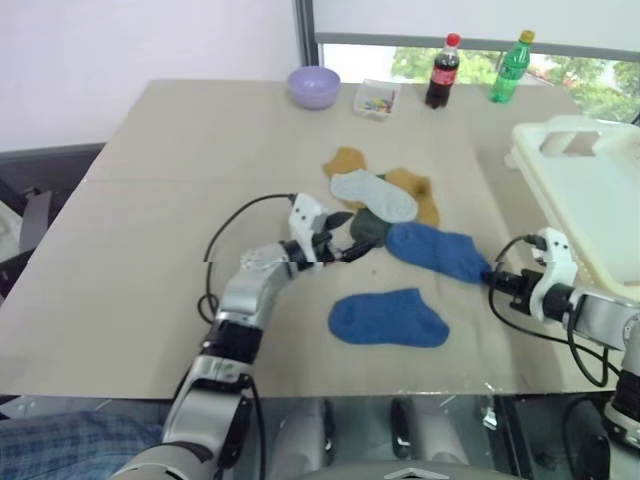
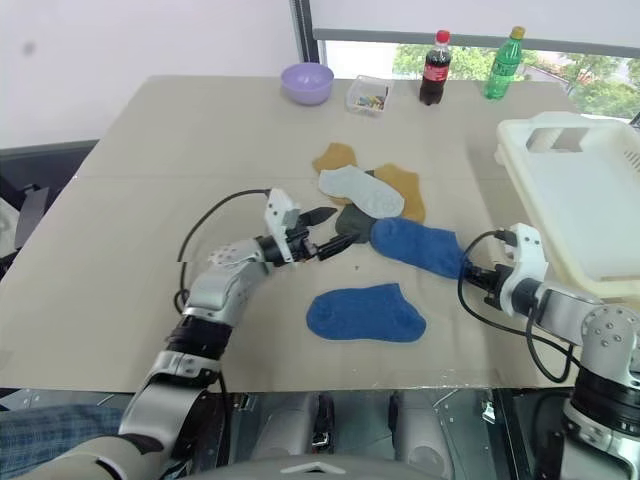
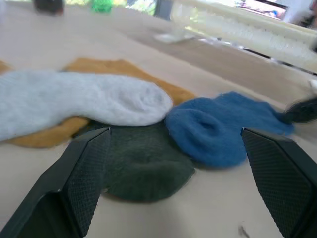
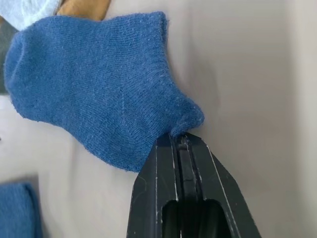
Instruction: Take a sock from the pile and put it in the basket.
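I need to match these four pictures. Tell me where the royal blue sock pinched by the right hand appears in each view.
Left eye view: the royal blue sock lies right of centre, its end in the right hand.
Right eye view: right of centre.
Left wrist view: right of the middle, beside the dark green sock.
Right wrist view: upper left, pinched at its edge.
Shared landmark: the dark green sock touching it.

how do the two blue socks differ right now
The blue sock by the pile is pinched at its edge by the shut right gripper; the lone blue sock lies untouched. The gripped one touches the dark green sock in the pile; the lone one lies apart, nearer the robot. Both are royal blue ankle socks lying flat on the table.
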Robot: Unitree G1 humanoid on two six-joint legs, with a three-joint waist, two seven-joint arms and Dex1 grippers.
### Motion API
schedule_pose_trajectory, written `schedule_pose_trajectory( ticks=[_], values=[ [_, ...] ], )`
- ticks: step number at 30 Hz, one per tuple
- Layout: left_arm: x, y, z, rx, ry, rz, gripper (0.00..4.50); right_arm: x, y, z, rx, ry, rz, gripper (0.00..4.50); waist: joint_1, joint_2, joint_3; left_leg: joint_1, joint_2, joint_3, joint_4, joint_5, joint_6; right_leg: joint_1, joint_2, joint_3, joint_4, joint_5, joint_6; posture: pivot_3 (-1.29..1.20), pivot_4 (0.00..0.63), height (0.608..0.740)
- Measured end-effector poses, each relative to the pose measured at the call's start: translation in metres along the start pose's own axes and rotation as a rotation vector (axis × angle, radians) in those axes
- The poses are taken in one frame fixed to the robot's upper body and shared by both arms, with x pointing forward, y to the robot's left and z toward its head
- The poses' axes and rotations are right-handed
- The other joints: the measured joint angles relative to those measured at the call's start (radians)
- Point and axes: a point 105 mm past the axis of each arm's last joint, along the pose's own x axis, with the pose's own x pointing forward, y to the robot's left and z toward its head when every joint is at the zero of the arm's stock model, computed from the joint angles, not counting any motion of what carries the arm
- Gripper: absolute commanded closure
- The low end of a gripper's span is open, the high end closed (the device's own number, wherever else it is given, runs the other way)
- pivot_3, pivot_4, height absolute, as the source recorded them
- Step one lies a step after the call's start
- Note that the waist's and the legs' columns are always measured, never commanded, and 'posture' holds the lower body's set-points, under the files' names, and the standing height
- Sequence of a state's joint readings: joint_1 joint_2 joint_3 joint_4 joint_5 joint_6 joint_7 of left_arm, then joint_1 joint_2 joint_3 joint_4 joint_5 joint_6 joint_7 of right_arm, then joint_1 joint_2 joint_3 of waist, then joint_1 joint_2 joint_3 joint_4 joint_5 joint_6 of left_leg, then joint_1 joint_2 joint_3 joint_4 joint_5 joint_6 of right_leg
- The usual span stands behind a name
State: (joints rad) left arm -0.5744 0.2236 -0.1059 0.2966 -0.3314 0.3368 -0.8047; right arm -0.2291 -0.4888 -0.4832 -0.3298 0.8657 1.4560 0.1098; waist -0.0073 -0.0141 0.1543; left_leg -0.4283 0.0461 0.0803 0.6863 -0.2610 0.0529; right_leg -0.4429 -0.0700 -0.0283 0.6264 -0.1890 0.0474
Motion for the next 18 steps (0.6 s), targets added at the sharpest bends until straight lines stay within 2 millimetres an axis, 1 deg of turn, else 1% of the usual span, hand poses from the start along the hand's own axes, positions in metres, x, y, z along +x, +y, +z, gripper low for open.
schedule_pose_trajectory(
  ticks=[2, 3, 4, 8, 10, 14, 17, 18],
  values=[
    [0.01, -0.013, -0.007, 0.008, 0.062, -0.066, 0.0, -0.01, -0.007, -0.005, -0.065, 0.023, -0.033, 4.43, 0.007, 0.0, -0.001, -0.001, -0.001, -0.002, 0.0, 0.0, 0.0, 0.0, -0.001, -0.001, -0.001, 0.0, 0.0, 0.0, 0.15, 0.736],
    [0.012, -0.016, -0.011, 0.007, 0.087, -0.085, 0.0, -0.012, -0.009, -0.006, -0.074, 0.023, -0.045, 4.43, 0.007, -0.001, -0.001, -0.001, -0.001, -0.002, 0.0, 0.0, 0.0, 0.0, -0.001, -0.001, -0.001, 0.0, 0.0, 0.0, 0.15, 0.736],
    [0.014, -0.021, -0.016, 0.003, 0.116, -0.111, 0.0, -0.013, -0.01, -0.006, -0.079, 0.017, -0.05, 4.43, 0.005, -0.001, -0.001, 0.0, -0.001, -0.001, 0.0, 0.0, 0.0, 0.0, -0.001, -0.001, -0.001, 0.0, 0.0, 0.0, 0.15, 0.736],
    [0.018, -0.032, -0.025, -0.047, 0.162, -0.157, 0.0, -0.012, -0.012, -0.005, -0.085, 0.008, -0.062, 4.43, 0.005, -0.001, -0.001, 0.001, -0.001, -0.003, 0.001, 0.0, 0.0, 0.001, 0.0, -0.001, 0.001, 0.0, 0.0, 0.0, 0.15, 0.736],
    [0.02, -0.041, -0.029, -0.059, 0.199, -0.193, 0.0, -0.013, -0.013, -0.006, -0.099, 0.008, -0.073, 4.43, 0.009, -0.001, -0.001, 0.003, -0.001, -0.004, 0.001, 0.0, 0.0, 0.004, 0.0, -0.002, 0.001, -0.001, 0.0, 0.0, 0.15, 0.736],
    [0.022, -0.05, -0.032, -0.07, 0.25, -0.223, 0.0, -0.013, -0.014, -0.007, -0.111, 0.008, -0.088, 4.43, 0.015, -0.001, -0.001, 0.006, -0.001, -0.003, 0.001, 0.0, 0.0, 0.006, -0.001, -0.001, 0.0, -0.001, -0.001, 0.0, 0.15, 0.736],
    [0.025, -0.05, -0.032, -0.064, 0.273, -0.205, 0.0, -0.013, -0.015, -0.007, -0.114, 0.008, -0.097, 4.43, 0.02, -0.001, -0.001, 0.01, -0.001, -0.003, 0.001, 0.0, 0.0, 0.01, -0.001, -0.001, 0.0, -0.004, -0.003, 0.0, 0.15, 0.736],
    [0.027, -0.05, -0.033, -0.058, 0.281, -0.193, 0.54, -0.012, -0.016, -0.008, -0.114, 0.008, -0.101, 4.5, 0.021, -0.001, -0.001, 0.012, -0.001, -0.003, 0.001, 0.0, 0.0, 0.012, -0.001, -0.001, 0.0, -0.005, -0.001, 0.0, 0.15, 0.736]
  ],
)
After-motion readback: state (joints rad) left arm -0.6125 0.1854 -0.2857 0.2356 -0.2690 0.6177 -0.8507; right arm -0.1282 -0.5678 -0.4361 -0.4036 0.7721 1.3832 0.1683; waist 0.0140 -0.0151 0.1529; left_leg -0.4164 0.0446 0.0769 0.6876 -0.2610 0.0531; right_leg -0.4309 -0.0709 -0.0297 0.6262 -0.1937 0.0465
